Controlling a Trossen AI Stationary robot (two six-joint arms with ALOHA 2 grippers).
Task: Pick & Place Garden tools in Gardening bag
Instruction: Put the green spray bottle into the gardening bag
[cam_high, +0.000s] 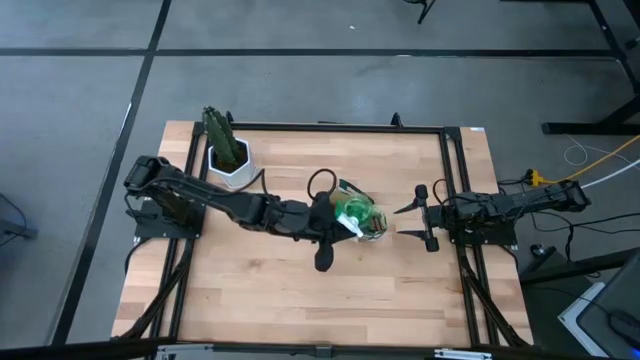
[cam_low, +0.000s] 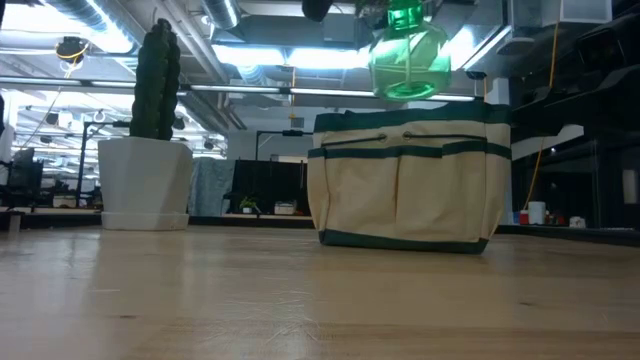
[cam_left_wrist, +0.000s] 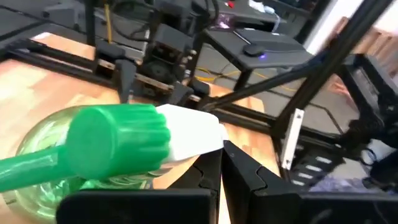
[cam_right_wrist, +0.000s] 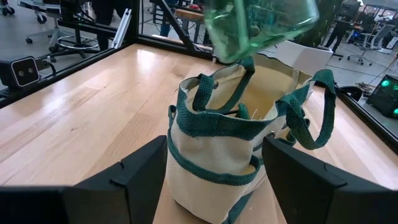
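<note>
Your left gripper (cam_high: 340, 222) holds the green spray bottle (cam_low: 408, 58) by its white nozzle, hanging just over the open bag (cam_low: 405, 178) near the table's middle, ready to drop in. Your right gripper (cam_right_wrist: 211, 168) waits with fingers spread at the bag's right-edge side.

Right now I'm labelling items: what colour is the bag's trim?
Dark green on the tan gardening bag; clearest in the low view.
</note>
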